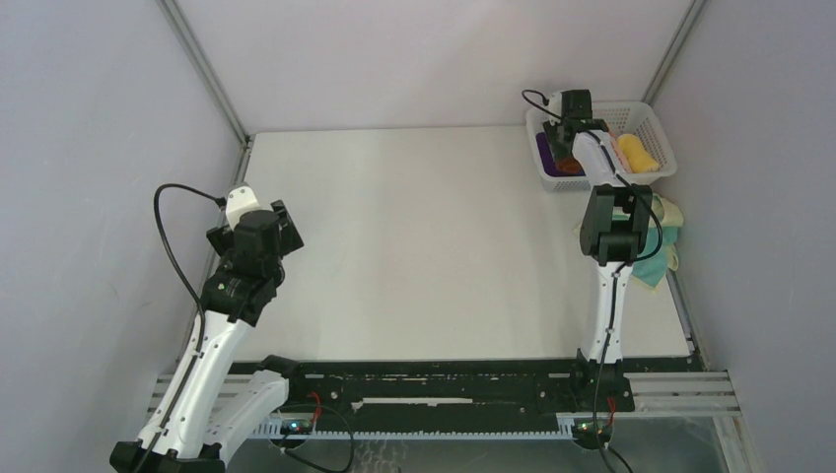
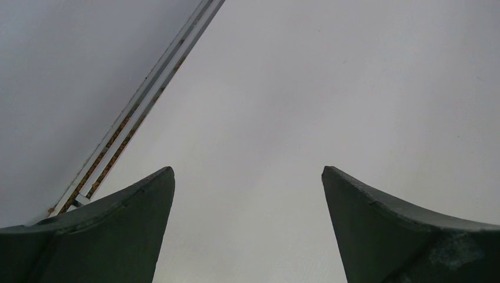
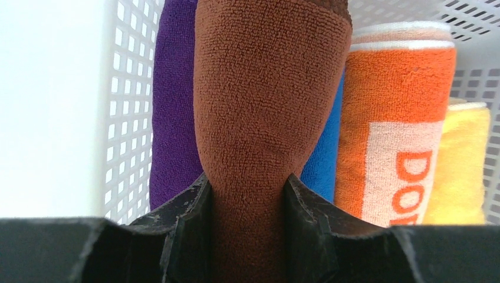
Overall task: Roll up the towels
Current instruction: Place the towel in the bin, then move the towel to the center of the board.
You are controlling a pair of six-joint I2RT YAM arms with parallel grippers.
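The rust-brown towel (image 3: 268, 88) is rolled and clamped at its near end in the right jaws, hanging over the white basket (image 3: 127, 118) at the tabletop's (image 1: 424, 227) 1 o'clock corner. The other towel, the teal towel (image 1: 662, 258) with its cream side showing, lies unrolled at the 3 o'clock edge, partly hidden by the right arm (image 1: 613, 222). The main risk, as I judge it, is the release. The roll is pinched narrow at one end and swells beyond it, so once the squeeze goes the terry may spring open and undo the roll. The slot also looks tight, with the purple roll (image 3: 174, 106) at its 9 o'clock side and the blue roll (image 3: 324, 159) at its 3 o'clock side, so a skewed drop could ride up on either neighbour. The arm's elbow hangs close above the teal towel and could drag it off the edge. The right wrist view alone shows the grip, and it gives the closer look at the packed neighbours, including the lettered orange roll (image 3: 401, 88) and the yellow roll (image 3: 466, 153). The overhead view hides those jaws behind the wrist, yet it alone shows the teal towel and the left arm (image 1: 246, 256) at 9 o'clock. The left wrist view shows the left jaws wide apart, holding nothing, above bare tabletop.
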